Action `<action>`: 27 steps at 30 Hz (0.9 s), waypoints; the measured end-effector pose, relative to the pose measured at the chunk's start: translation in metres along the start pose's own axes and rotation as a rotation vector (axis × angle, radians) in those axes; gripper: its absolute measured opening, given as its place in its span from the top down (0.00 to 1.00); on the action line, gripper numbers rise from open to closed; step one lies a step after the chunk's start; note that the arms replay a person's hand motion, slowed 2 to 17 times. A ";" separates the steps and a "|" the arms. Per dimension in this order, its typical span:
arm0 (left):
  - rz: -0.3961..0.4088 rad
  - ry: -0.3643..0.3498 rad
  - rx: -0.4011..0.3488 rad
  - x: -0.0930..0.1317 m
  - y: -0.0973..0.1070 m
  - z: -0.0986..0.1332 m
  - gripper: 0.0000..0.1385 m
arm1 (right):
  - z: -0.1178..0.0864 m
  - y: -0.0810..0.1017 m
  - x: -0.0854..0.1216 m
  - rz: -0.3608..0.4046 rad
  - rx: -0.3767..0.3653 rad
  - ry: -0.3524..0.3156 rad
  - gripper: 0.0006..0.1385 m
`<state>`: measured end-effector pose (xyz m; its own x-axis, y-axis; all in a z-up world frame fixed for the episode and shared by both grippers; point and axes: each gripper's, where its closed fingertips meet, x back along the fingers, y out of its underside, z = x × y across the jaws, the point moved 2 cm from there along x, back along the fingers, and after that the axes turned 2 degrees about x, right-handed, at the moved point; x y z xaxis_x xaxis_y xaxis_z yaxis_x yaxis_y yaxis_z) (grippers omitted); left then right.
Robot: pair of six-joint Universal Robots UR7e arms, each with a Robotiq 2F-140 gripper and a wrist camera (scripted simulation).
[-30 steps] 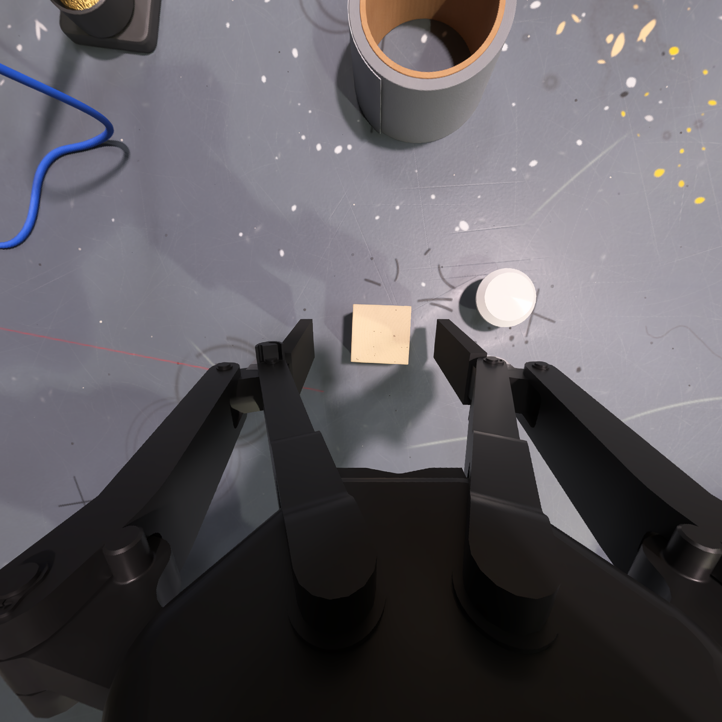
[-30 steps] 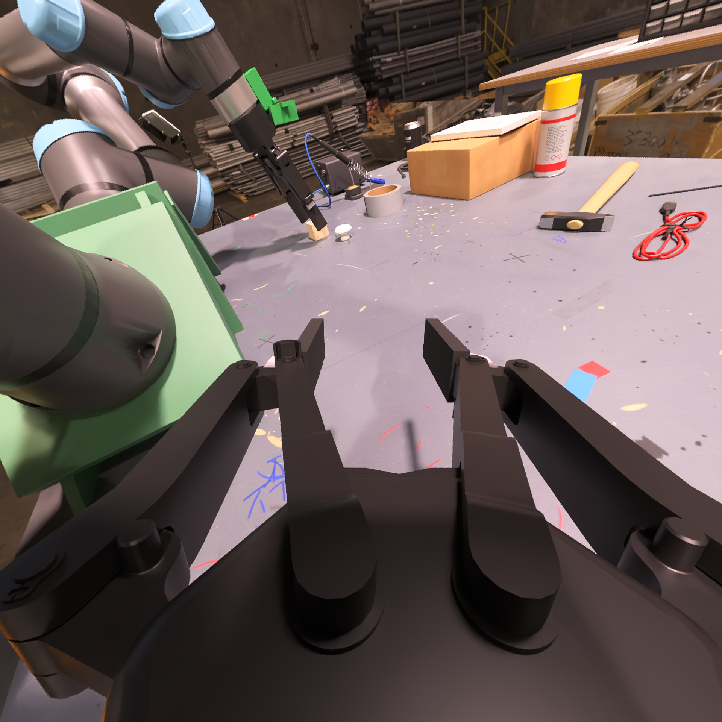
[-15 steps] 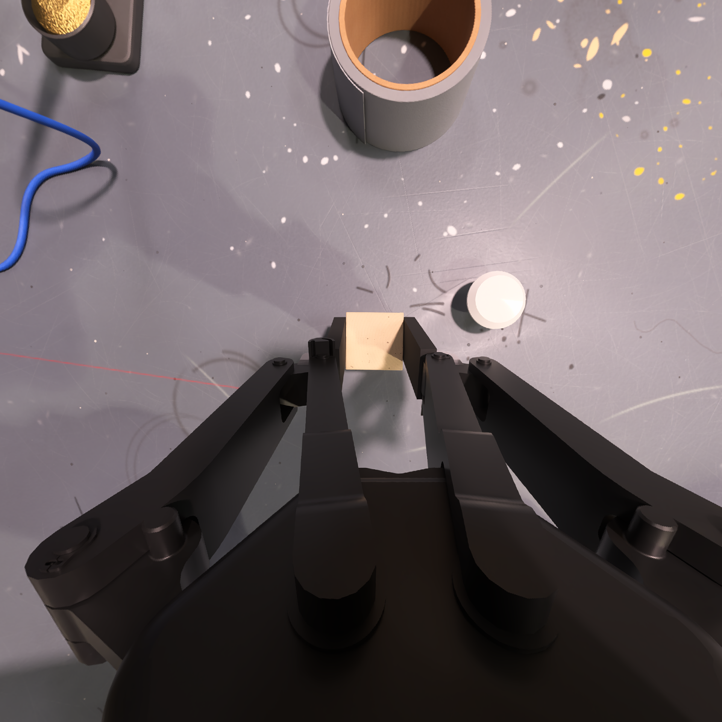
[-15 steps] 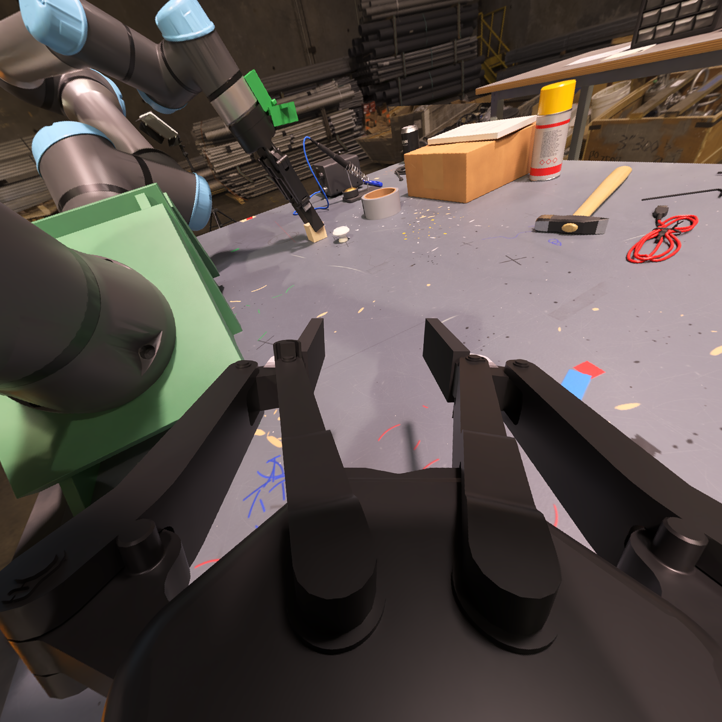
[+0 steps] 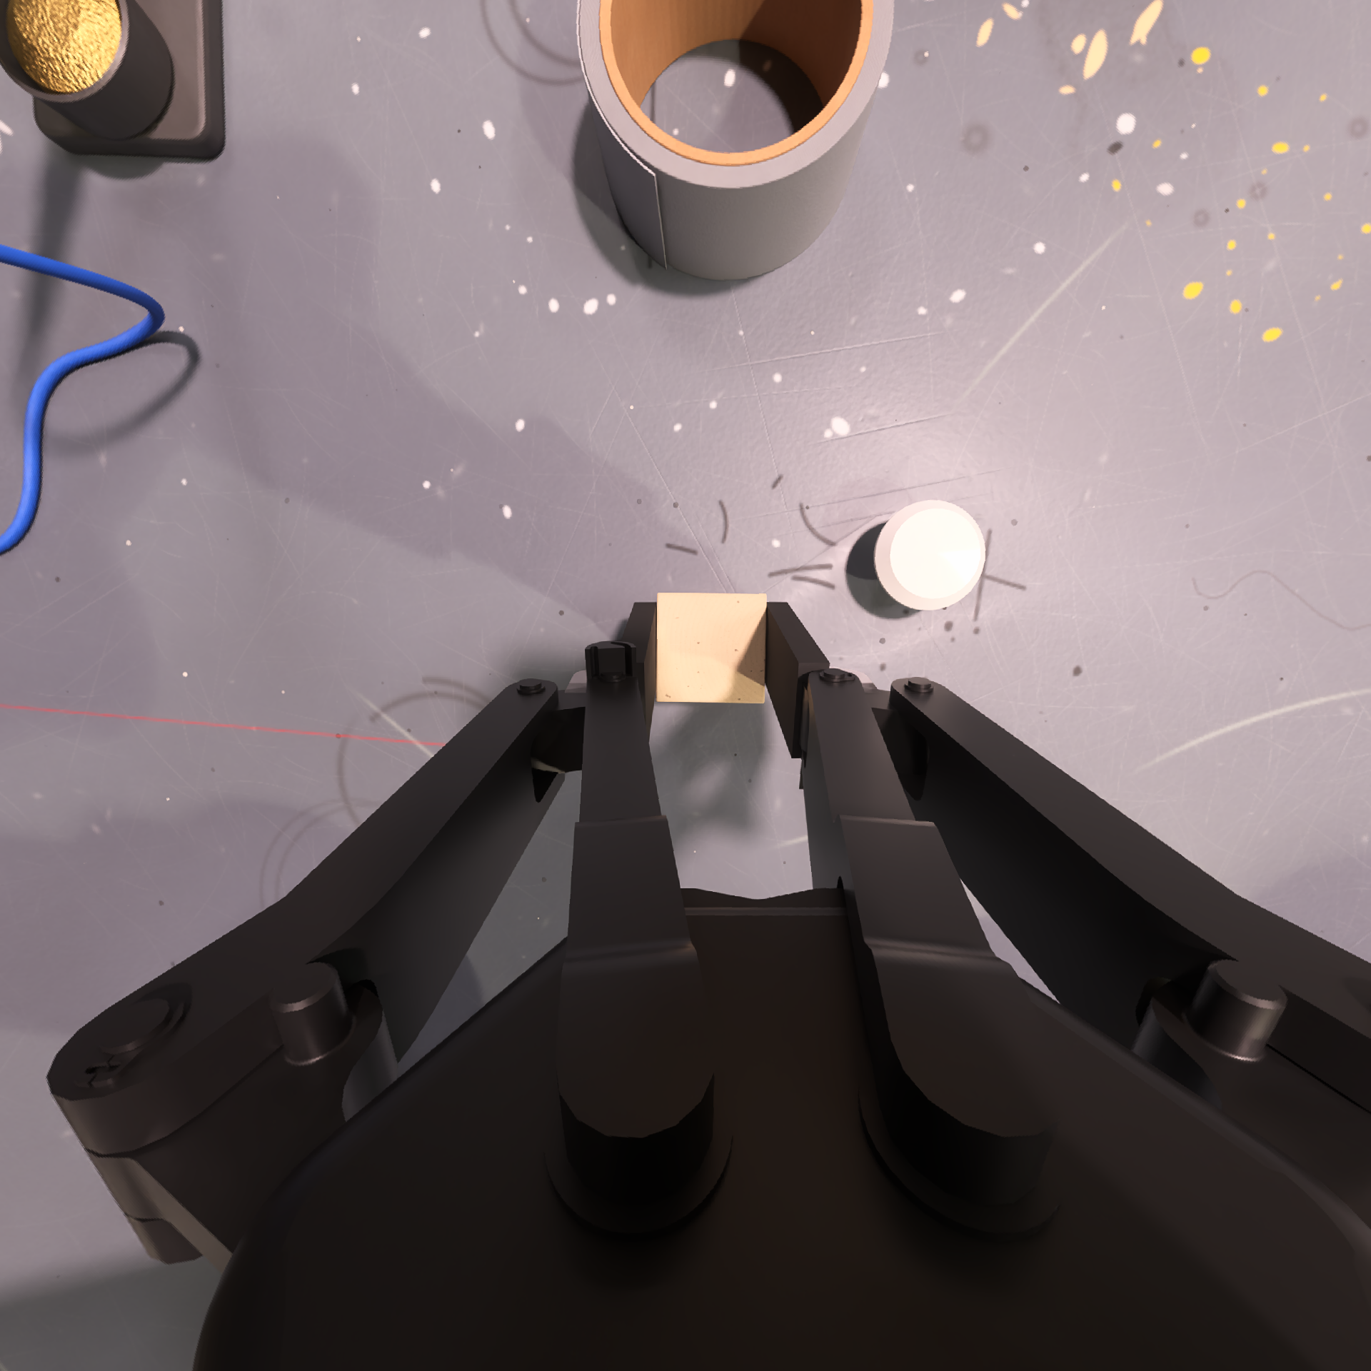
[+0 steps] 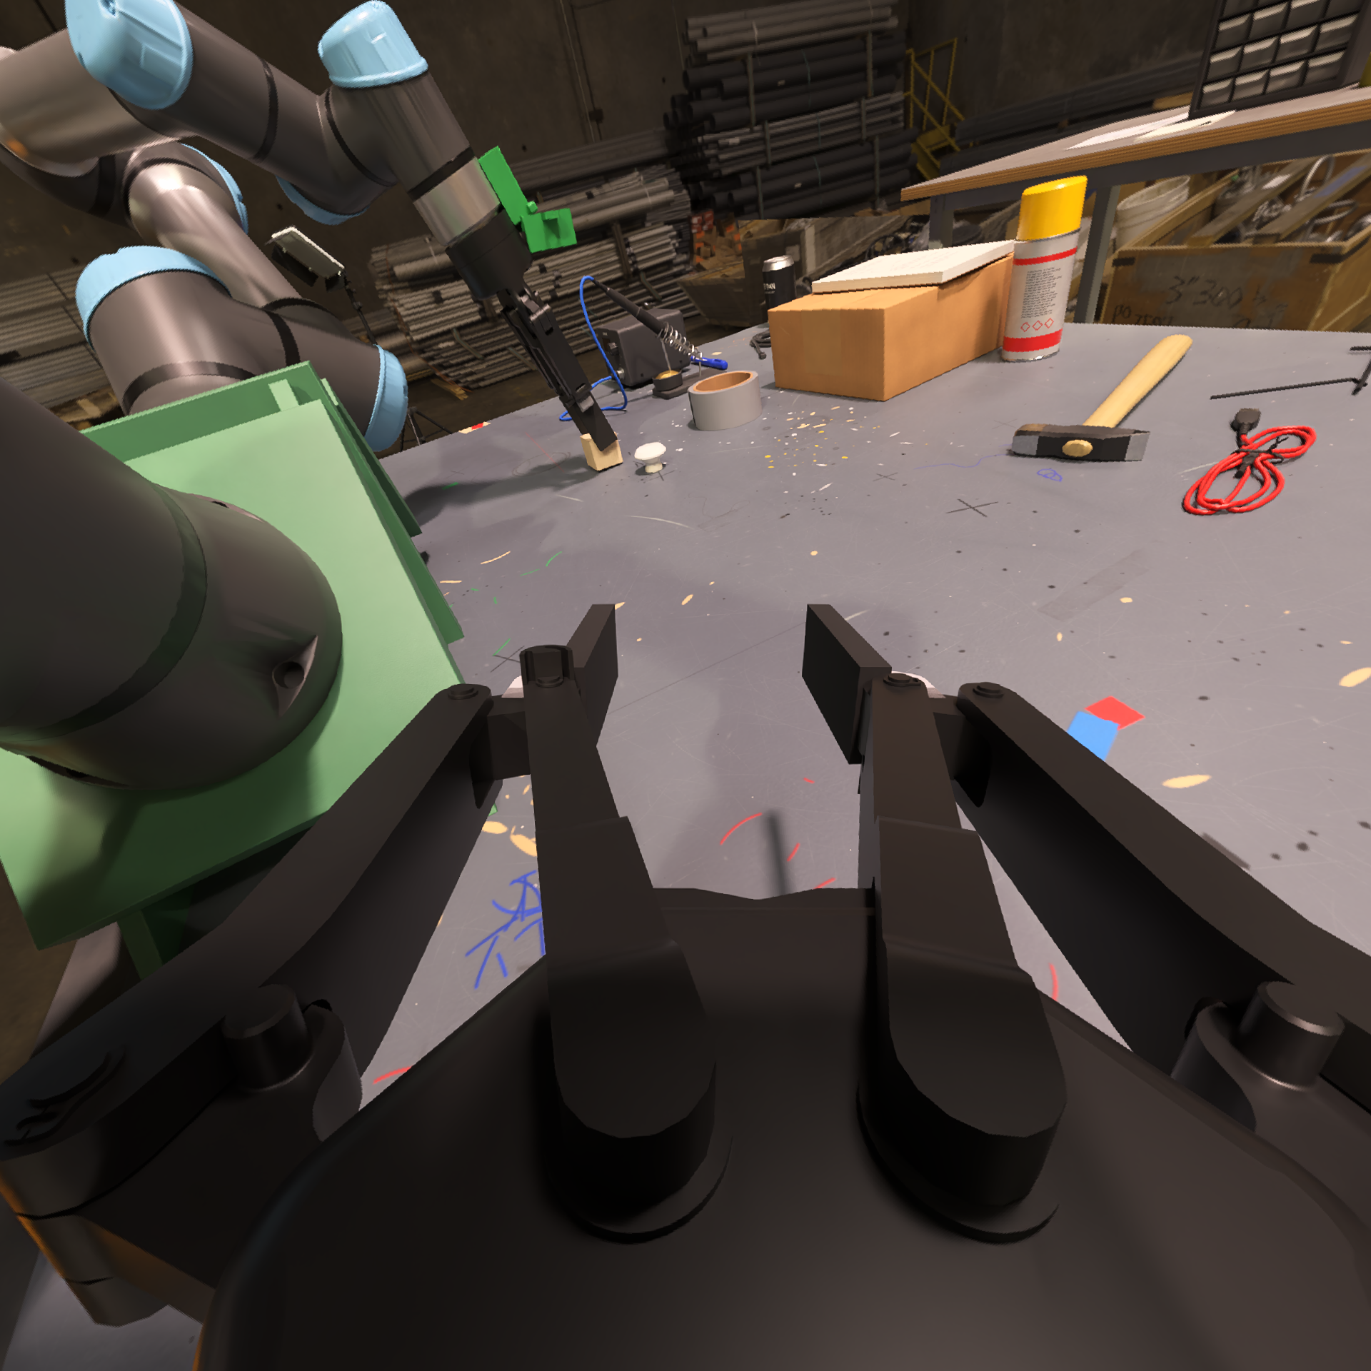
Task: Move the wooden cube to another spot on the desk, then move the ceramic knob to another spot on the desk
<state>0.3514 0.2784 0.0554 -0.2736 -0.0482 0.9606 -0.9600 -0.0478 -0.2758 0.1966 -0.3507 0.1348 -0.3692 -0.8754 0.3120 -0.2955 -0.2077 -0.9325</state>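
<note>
The pale wooden cube is clamped between the fingers of my left gripper, low at the grey desk. I cannot tell whether it is lifted. The white ceramic knob stands on the desk just right of the cube, apart from the fingers. In the right wrist view, the left gripper holds the cube with the knob beside it, far off. My right gripper is open and empty, above the near part of the desk.
A grey tape roll stands beyond the cube. A blue cable and a soldering stand lie far left. The right wrist view shows a green block, cardboard box, spray can, hammer and red cable.
My left gripper went from open around the cube to shut on it, then shifted slightly. The right wrist view has drifted a little; its gripper stays open.
</note>
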 end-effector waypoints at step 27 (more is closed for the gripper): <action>0.140 -0.010 -0.135 0.070 -0.027 0.007 0.72 | -0.005 0.000 0.004 -0.002 0.008 0.016 0.52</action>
<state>0.3588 0.2690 0.1303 -0.4052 -0.0549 0.9126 -0.9119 0.0945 -0.3993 0.1909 -0.3521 0.1372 -0.3827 -0.8679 0.3167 -0.2895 -0.2129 -0.9332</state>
